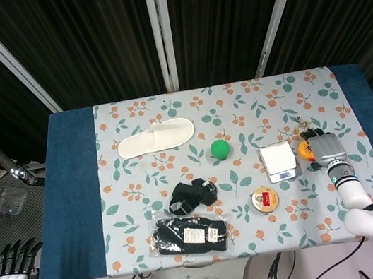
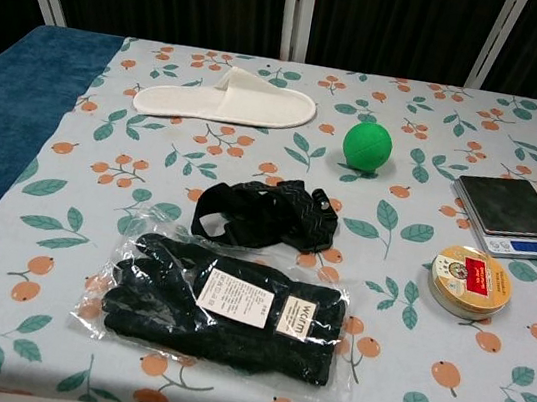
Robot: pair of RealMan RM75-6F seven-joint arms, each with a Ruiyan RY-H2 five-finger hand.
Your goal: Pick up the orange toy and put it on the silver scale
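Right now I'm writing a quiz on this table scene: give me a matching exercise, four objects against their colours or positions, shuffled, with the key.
Things:
1. slipper
2. ball
3. silver scale
4. packaged gloves

Descriptions:
A. green, near the middle of the cloth
B. black, in clear plastic at the near edge
C. white, lying toward the far left of the floral cloth
D. right beside the orange toy, which the right hand has reached

Pairs: 1-C, 2-A, 3-D, 4-B
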